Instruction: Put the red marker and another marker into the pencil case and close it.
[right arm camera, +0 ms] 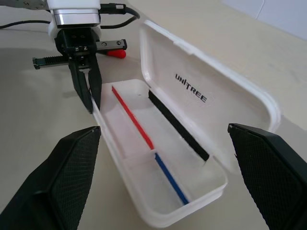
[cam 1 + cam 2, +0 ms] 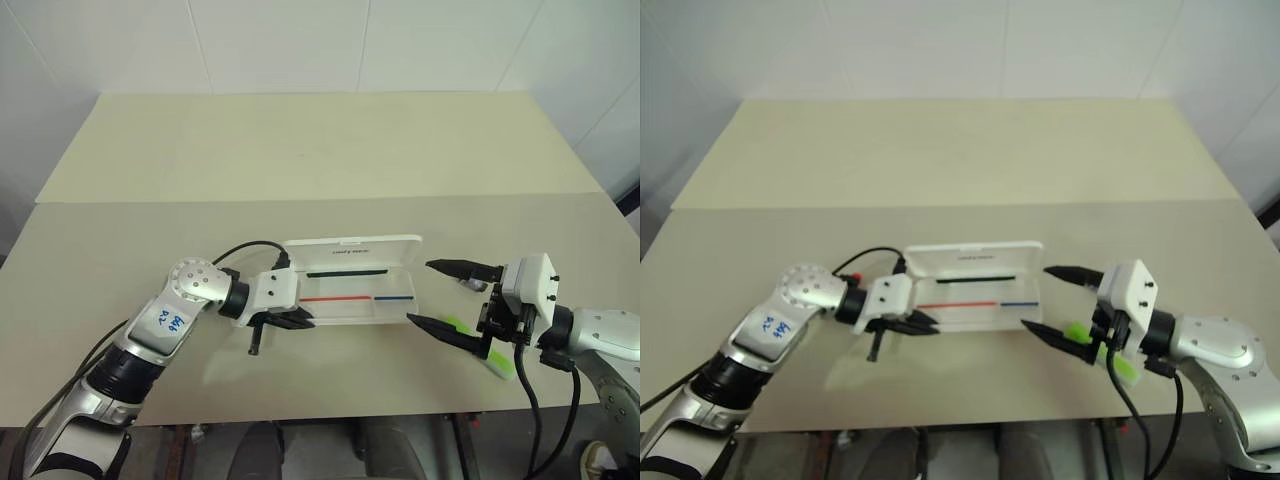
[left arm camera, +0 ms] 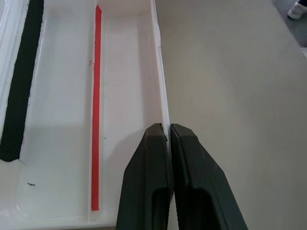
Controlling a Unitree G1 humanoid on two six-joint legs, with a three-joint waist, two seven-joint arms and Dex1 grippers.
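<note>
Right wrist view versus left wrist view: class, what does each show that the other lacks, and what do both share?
Right wrist view: the lid's UNITREE lettering, the blue stripe, the red marker behind the left gripper, and the open right gripper. Left wrist view: a close look at the left gripper's fingers shut on the pencil case wall. Both: the case's red stripe and black strip.

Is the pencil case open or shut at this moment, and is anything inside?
Open and empty: the pencil case has its lid raised, and its tray shows only the printed stripes.
</note>
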